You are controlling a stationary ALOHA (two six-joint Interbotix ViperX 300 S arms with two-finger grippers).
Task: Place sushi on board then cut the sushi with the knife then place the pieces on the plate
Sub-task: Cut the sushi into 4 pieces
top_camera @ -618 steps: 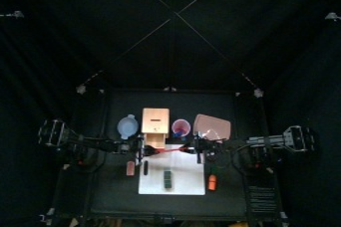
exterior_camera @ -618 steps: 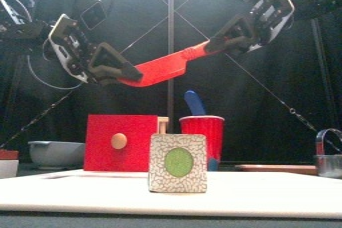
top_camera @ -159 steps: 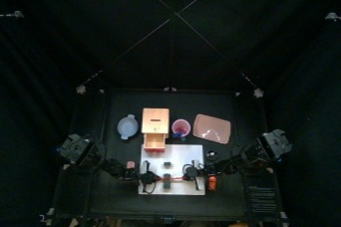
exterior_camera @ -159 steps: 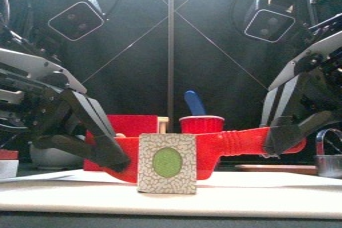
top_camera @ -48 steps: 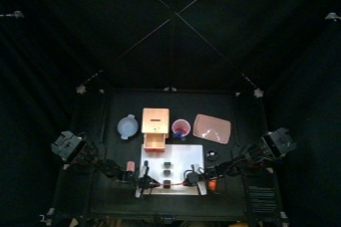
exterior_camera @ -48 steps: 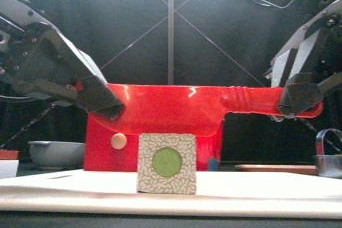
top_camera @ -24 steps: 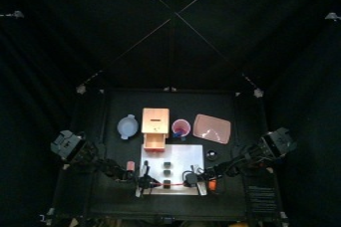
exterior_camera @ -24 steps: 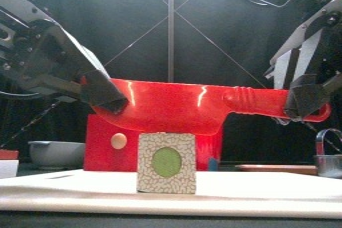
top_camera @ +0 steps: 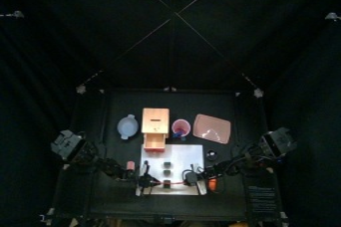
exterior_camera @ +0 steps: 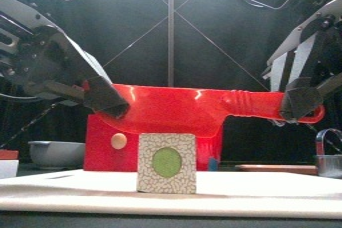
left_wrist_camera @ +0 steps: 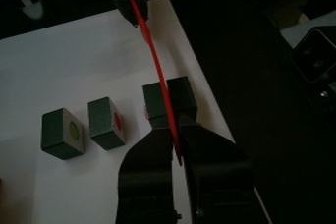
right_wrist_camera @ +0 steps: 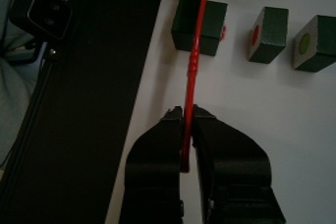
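Black table (top_camera: 229,107) with its load set in a back row and a front board.

A white cutting board (top_camera: 174,151) lies flat at the front middle. Behind it, from left to right, stand a blue-grey bowl (top_camera: 128,125), a wooden box (top_camera: 156,129), a red cup (top_camera: 180,126) and a pink tray (top_camera: 210,126). A small reddish toy (top_camera: 130,167) lies just beside the board's left edge.

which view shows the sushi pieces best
Right wrist view: all three sushi pieces lie apart on the cutting board. Left wrist view shows three, one under the red knife; front view shows one, end-on; top view shows specks.
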